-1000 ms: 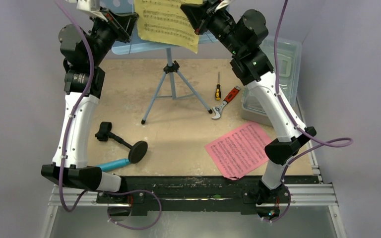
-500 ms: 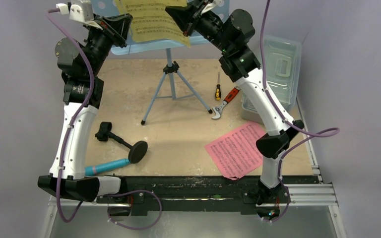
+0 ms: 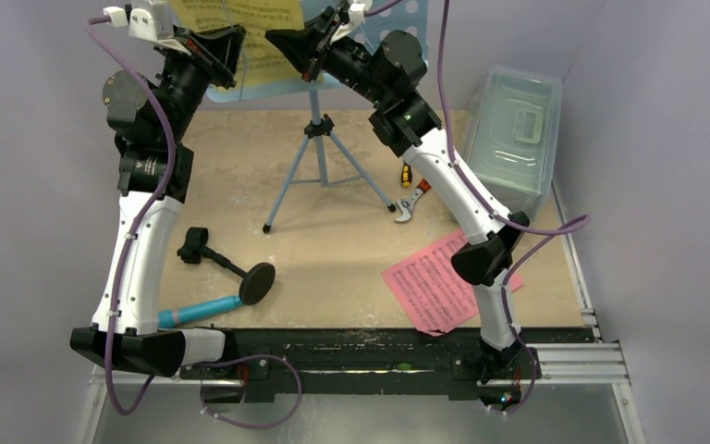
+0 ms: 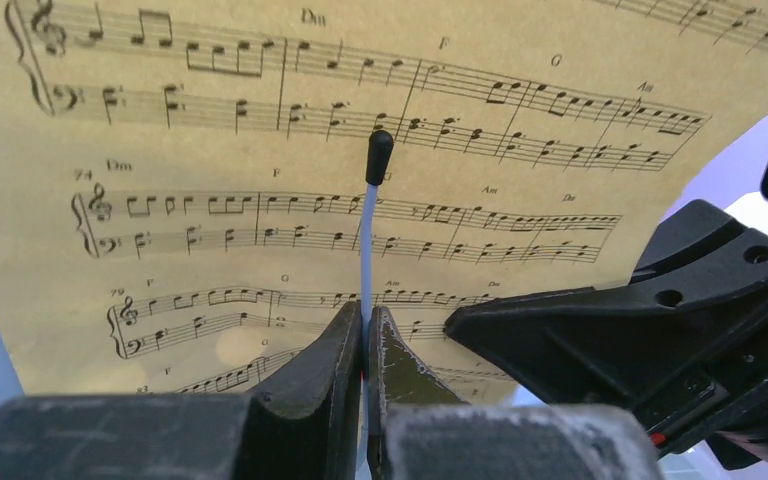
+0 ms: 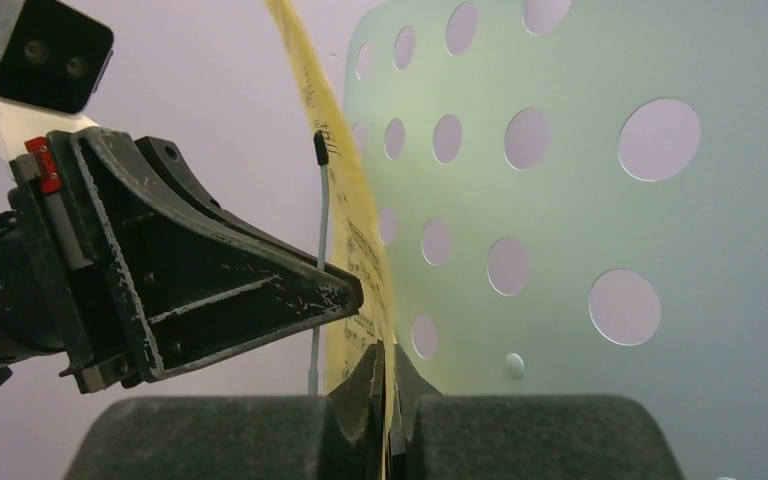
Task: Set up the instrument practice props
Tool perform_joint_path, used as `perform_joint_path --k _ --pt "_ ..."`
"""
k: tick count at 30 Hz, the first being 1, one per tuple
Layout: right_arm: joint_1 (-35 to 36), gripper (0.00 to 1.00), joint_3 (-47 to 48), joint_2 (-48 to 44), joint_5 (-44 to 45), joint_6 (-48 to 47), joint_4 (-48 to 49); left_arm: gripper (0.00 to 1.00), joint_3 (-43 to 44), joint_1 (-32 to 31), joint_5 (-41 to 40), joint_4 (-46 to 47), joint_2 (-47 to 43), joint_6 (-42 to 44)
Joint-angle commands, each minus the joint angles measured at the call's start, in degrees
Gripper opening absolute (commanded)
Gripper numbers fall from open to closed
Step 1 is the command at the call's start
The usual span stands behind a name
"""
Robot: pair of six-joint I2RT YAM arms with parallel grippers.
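Observation:
The light blue perforated music stand point(image 3: 319, 153) stands on its tripod at the back of the table. My left gripper point(image 3: 225, 48) is shut on the stand's thin page-holder wire point(image 4: 368, 250), which has a black tip. My right gripper point(image 3: 288, 46) is shut on the edge of the yellow sheet-music page point(image 3: 240, 28), held against the stand's desk point(image 5: 560, 200). The pinch shows in the right wrist view point(image 5: 385, 358). The pink page point(image 3: 434, 282) lies flat at front right. The cyan microphone point(image 3: 199, 310) and black round-base mic stand point(image 3: 231, 268) lie at front left.
A screwdriver point(image 3: 406, 173) and a red-handled wrench point(image 3: 414, 199) lie right of the tripod legs. A clear lidded box point(image 3: 516, 129) sits at the back right. Both grippers are close together in front of the stand's desk, the left one showing in the right wrist view point(image 5: 210, 280).
My right arm has swung left, carrying the yellow page left across the stand's desk. My left gripper rose slightly earlier, then held still on the wire.

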Motion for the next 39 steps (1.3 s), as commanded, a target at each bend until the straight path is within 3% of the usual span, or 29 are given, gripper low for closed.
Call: perform_joint_path --k 1,6,10,12,13,19,25,28,32,39 --pt "-0.01 0.00 3.68 0.03 0.03 0.15 3.32 0.00 1.38 0.29 -1.97 2.81 -1.80 -0.52" --pt "-0.03 0.00 3.71 0.69 0.84 0.18 3.26 0.00 2.91 0.30 -4.28 0.28 -0.44 -2.16" --pt "-0.03 0.08 3.65 0.85 2.10 0.84 3.84 0.00 4.01 0.25 -5.11 -0.96 0.51 -3.76" --pt "-0.07 0.21 3.83 0.89 2.35 1.01 3.95 0.02 4.44 0.27 -5.44 -1.54 0.83 -4.14" --pt "-0.07 0.29 3.79 0.76 3.01 1.02 3.73 0.05 4.62 0.32 -5.76 -1.96 0.84 -4.23" --pt "0.00 0.58 1.12 -3.13 8.44 1.13 0.51 0.29 5.25 0.30 -8.49 -4.94 0.42 -3.82" --pt "-0.02 0.81 -0.15 -7.35 13.83 0.89 -5.09 0.35 5.81 0.32 -8.94 -8.22 0.29 -3.72" --pt "-0.01 0.83 0.00 -7.75 14.36 -0.07 -5.68 0.34 5.71 0.29 -9.27 -8.52 0.13 -3.76" --pt "-0.01 0.78 -0.94 -7.82 15.10 -0.56 -5.27 0.34 5.87 0.31 -5.59 -8.37 0.70 -4.40" --pt "-0.06 0.63 -9.04 -11.56 18.25 1.09 -0.09 0.49 6.54 0.28 5.14 -6.76 2.97 -5.78"
